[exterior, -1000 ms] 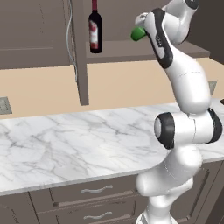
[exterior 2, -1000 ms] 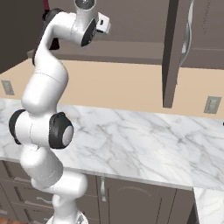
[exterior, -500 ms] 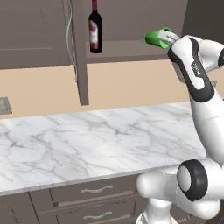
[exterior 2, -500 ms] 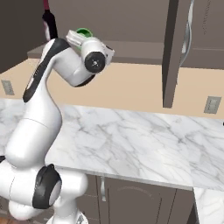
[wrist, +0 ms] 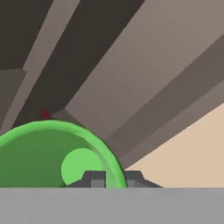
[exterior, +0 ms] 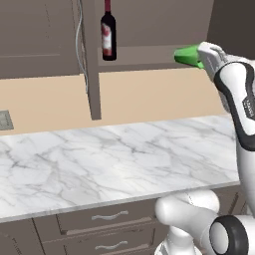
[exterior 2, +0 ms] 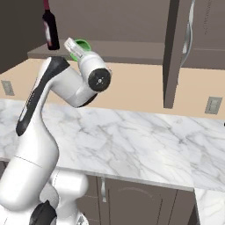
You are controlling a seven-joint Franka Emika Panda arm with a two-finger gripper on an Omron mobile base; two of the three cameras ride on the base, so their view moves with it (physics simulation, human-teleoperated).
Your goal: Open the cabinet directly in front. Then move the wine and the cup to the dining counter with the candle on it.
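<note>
i see the tool (wrist: pixel 111 178) clamped on the rim of the green cup (exterior: pixel 188 55), holding it tipped on its side in the air, level with the open cabinet (exterior: pixel 89 60) shelf and well above the marble surface (exterior: pixel 114 159). the wine (exterior: pixel 108 36) stands upright on that shelf, apart from the cup, just beside the open door.

Bright green cup (exterior: pixel 188 55), grey-veined white worktop (exterior: pixel 114 159)

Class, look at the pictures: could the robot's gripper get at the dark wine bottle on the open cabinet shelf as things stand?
Probably not yet: the gripper is shut on the small green cup, though the dark wine bottle stands unobstructed.
</note>
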